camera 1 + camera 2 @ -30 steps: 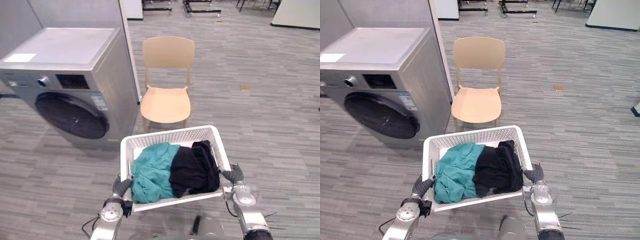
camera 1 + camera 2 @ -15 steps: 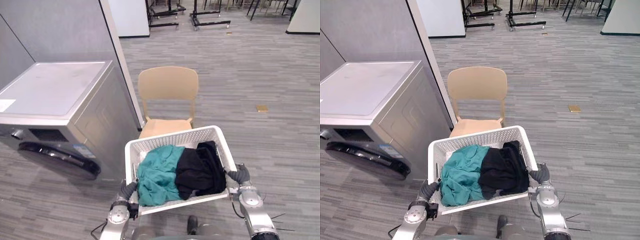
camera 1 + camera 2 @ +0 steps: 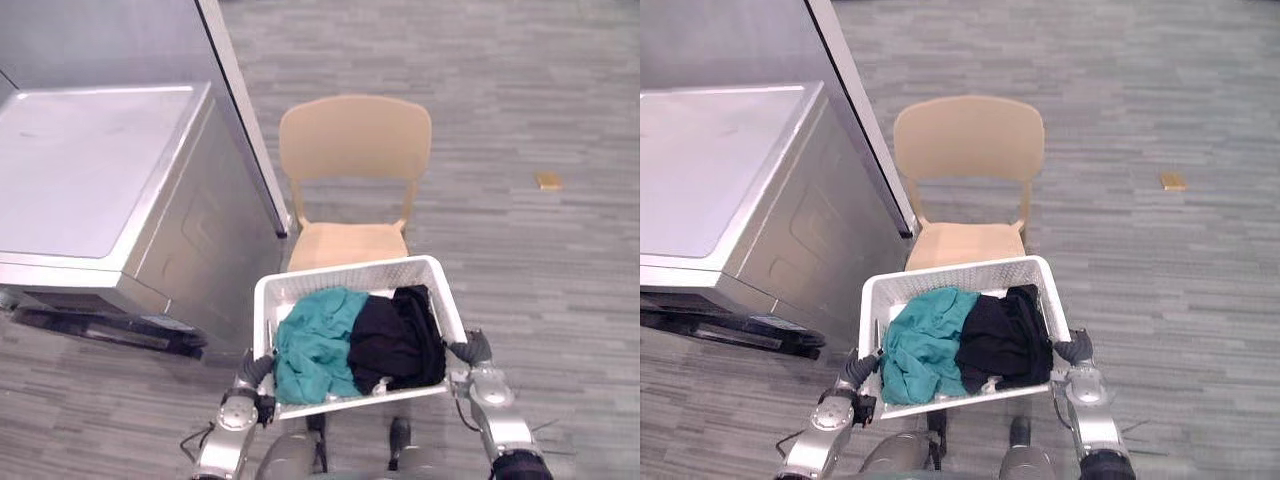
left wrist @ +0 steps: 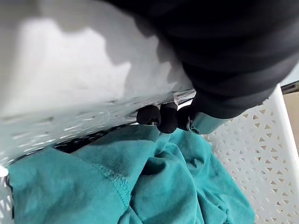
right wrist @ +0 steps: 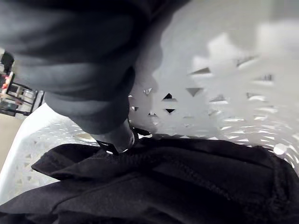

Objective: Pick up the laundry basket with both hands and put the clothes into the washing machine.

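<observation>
I hold a white perforated laundry basket (image 3: 354, 275) in front of me, off the floor. My left hand (image 3: 256, 371) grips its left rim, and its dark fingertips (image 4: 161, 117) curl over the edge. My right hand (image 3: 471, 350) grips the right rim, with a finger (image 5: 115, 136) hooked at the basket wall (image 5: 224, 93). Inside lie a teal garment (image 3: 314, 346) on the left and a black garment (image 3: 396, 334) on the right. The grey washing machine (image 3: 100, 190) stands to the left, its dark round door (image 3: 110, 328) low on the front.
A beige chair (image 3: 352, 170) stands just beyond the basket, right of the machine. A grey partition panel (image 3: 240, 100) rises between machine and chair. A small tan scrap (image 3: 548, 180) lies on the grey plank floor at the far right.
The whole picture has shifted: the camera now looks more steeply down on the machine top and chair, which appear nearer. The basket stays held the same way in both hands.
</observation>
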